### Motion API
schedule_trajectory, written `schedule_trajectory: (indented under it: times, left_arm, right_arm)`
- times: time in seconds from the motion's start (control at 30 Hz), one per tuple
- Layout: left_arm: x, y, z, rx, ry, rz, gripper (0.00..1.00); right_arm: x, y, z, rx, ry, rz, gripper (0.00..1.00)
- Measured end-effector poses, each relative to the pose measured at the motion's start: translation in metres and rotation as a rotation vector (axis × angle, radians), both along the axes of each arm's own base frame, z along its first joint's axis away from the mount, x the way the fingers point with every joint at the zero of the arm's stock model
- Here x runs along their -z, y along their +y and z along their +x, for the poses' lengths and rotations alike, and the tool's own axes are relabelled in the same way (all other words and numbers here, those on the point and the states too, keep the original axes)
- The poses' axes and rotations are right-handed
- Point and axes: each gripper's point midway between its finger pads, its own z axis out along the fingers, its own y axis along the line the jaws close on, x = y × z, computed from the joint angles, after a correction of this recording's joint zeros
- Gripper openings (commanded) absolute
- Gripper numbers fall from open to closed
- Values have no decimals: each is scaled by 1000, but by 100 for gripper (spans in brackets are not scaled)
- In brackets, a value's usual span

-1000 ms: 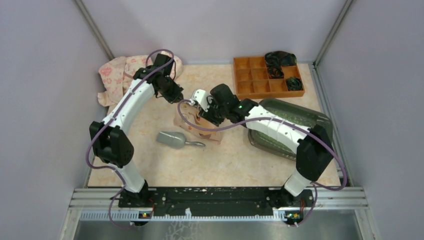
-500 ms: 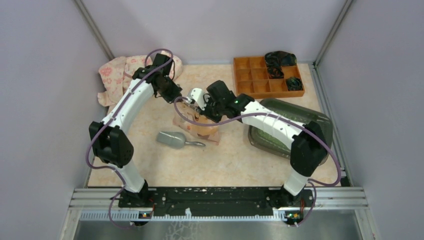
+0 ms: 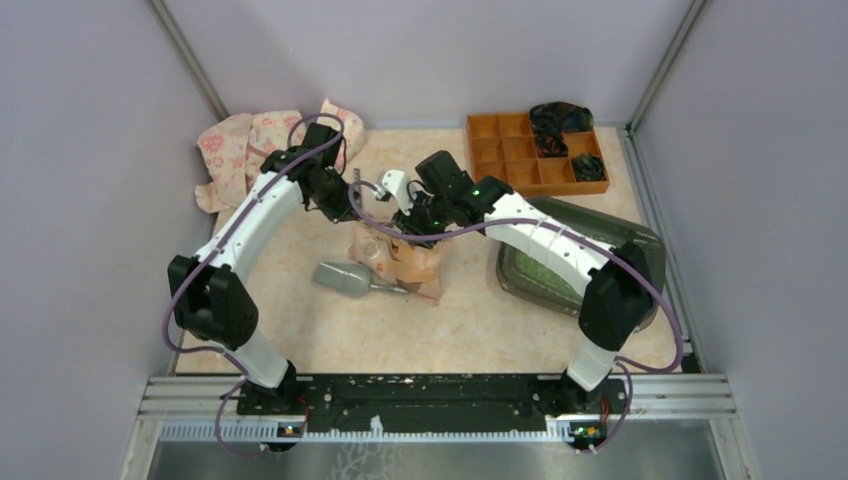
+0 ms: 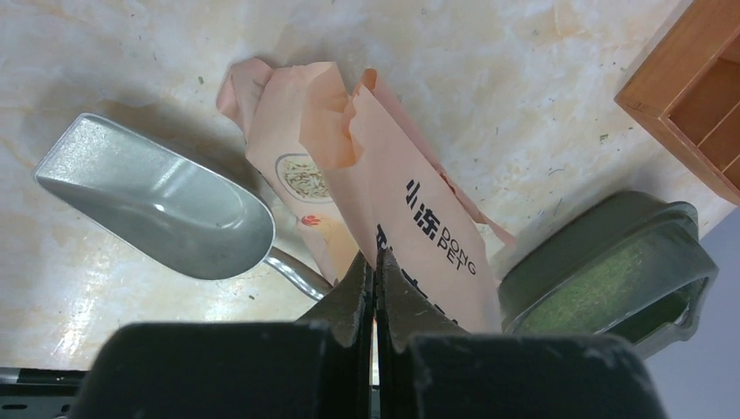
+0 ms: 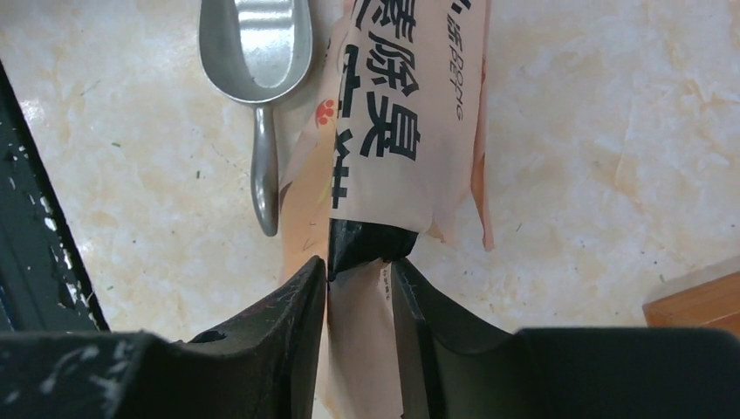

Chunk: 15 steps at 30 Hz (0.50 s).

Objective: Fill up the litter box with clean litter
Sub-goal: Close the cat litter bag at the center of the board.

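Pink printed bag (image 3: 405,262) stands near the middle of the surface (image 3: 470,330), its top held up where both arms meet. The top view gives the layout. The litter box (image 3: 632,240) lies along the right edge, partly hidden under the right arm. The orange organiser (image 3: 515,160) sits in the far right corner just beyond it, with dark items (image 3: 558,118) in its far cells. A floral cloth (image 3: 235,150) is bunched in the far left corner. The grey metal scoop (image 3: 342,278) lies just beside the bag on its left, handle toward it.

Only the wrist views show the grips. The left tool (image 4: 375,272) has its fingers pressed fully together, pinching the bag's upper edge. The same view shows the clean litter (image 4: 602,281), light green granules inside the box, and the "DONG PET" lettering on the bag. The right tool (image 5: 359,266) has its jaws partway apart with a fold of the bag filling the gap. I cannot tell whether they press on it. Just ahead of them, a black band is printed on the paper.

Bare surface runs along the near edge and the left side. The bag and the litter box's left rim are near each other but apart. On the right, the box's rim sits close to the surface's edge.
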Motion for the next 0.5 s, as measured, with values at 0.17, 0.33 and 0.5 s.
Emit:
schedule_trajectory:
  times: [0.17,0.33,0.5]
  left_arm:
    - [0,0,2,2,-7,-1,0]
    - [0,0,2,3,-7,-1,0]
    - [-2,1,2,5,-8,5,0]
  right_arm:
    - [-6,3,7,12,-28,10,35]
    - [-5,12,13,4,-42,2,34]
    - [13,21,10,-18,-32,-41,14]
